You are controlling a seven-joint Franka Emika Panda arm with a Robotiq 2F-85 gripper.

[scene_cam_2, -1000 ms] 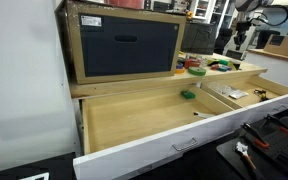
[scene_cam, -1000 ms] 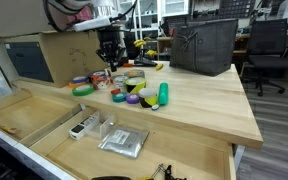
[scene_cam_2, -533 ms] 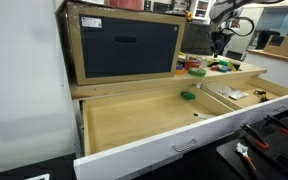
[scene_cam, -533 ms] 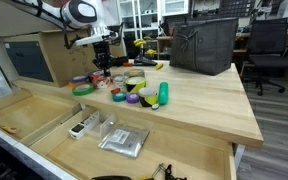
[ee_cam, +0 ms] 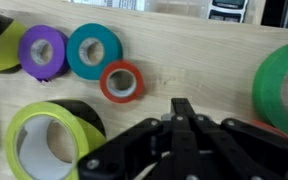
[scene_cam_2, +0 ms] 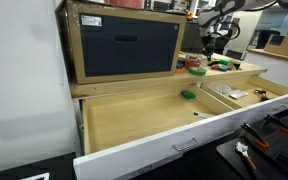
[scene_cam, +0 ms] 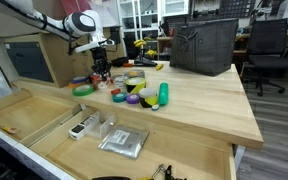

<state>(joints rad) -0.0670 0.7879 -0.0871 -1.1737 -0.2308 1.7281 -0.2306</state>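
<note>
My gripper (ee_cam: 182, 106) is shut with nothing between its fingers. It hangs just above the wooden tabletop (ee_cam: 199, 50) among several tape rolls. In the wrist view a small red roll (ee_cam: 121, 82) lies closest, just left of the fingertips. A teal roll (ee_cam: 92, 50) and a purple roll (ee_cam: 42, 52) lie beyond it. A large yellow-green roll (ee_cam: 44, 140) is at the lower left and a green roll (ee_cam: 284, 85) at the right edge. In both exterior views the gripper (scene_cam: 101, 68) (scene_cam_2: 208, 46) is over the rolls near the green roll (scene_cam: 83, 89).
A green bottle (scene_cam: 163, 95) lies beside the rolls. A black mesh basket (scene_cam: 202, 45) stands at the back of the table. A wide open drawer (scene_cam: 34, 115) with small items is in front. A wooden box (scene_cam_2: 124, 45) stands on the table.
The arm has swung over and the gripper has moved a little left and down toward the tape rolls. The rolls have not moved.
</note>
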